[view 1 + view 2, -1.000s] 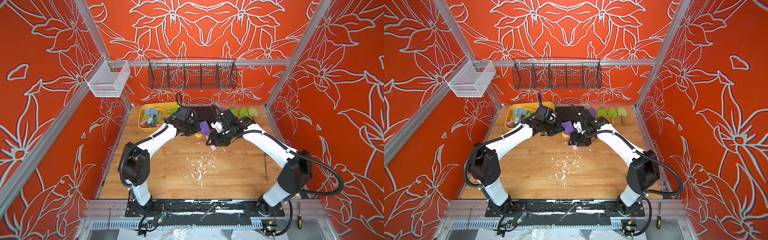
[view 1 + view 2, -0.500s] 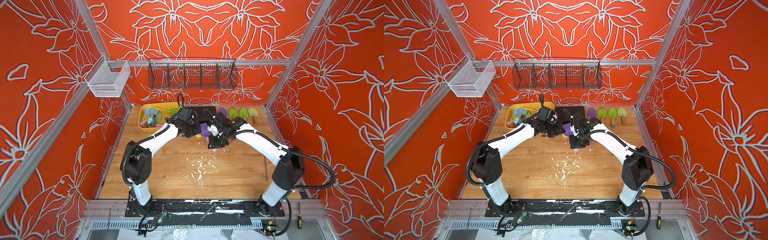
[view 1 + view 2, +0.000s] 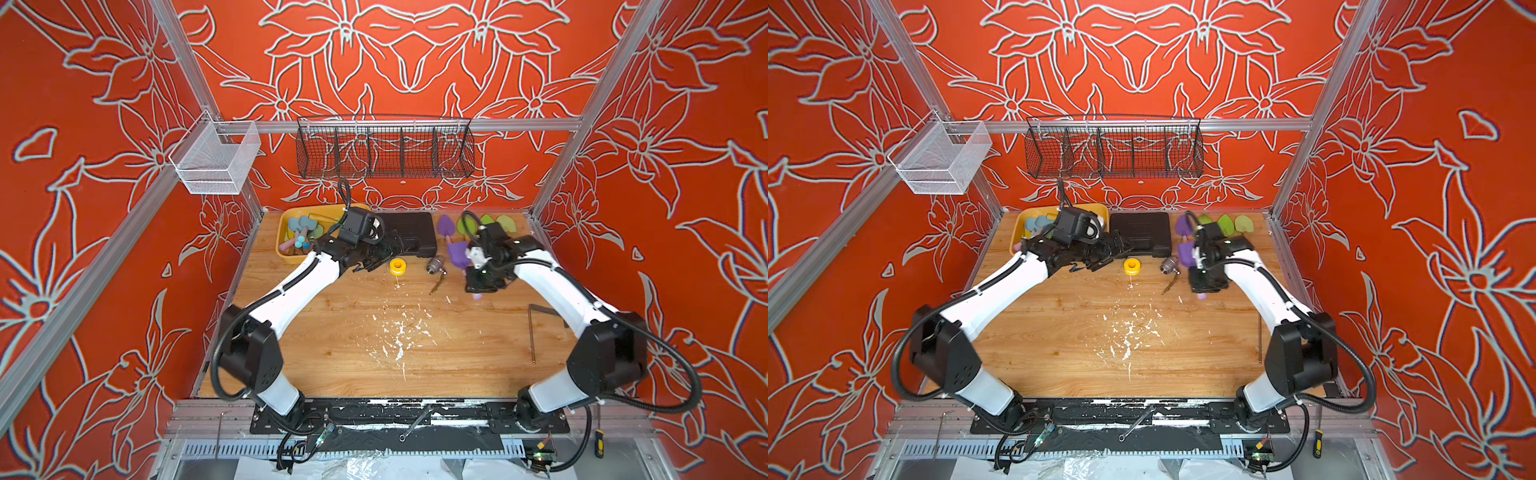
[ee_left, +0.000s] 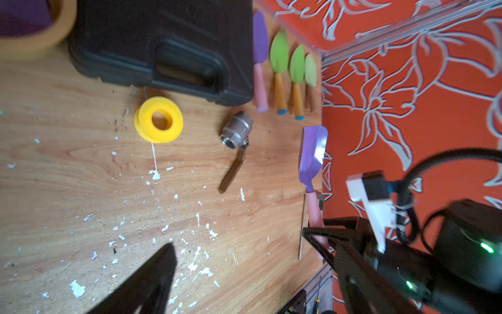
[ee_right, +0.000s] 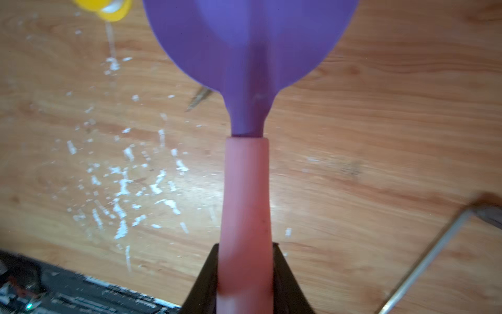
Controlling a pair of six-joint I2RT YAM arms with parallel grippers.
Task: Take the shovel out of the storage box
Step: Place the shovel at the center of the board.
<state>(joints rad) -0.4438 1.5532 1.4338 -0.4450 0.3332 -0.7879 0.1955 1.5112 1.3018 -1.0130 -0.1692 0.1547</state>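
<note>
Purple shovel (image 5: 245, 176) in the right gripper (image 5: 245, 258)

A yellow tape roll (image 3: 397, 266) and a metal valve (image 3: 435, 264) lie near the black tool case (image 3: 415, 233).

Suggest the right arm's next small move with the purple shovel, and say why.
Probably lower the shovel onto the table beside the laid-out shovels. The right gripper clamps its pink handle, outside the storage box; the left gripper is open.
</note>
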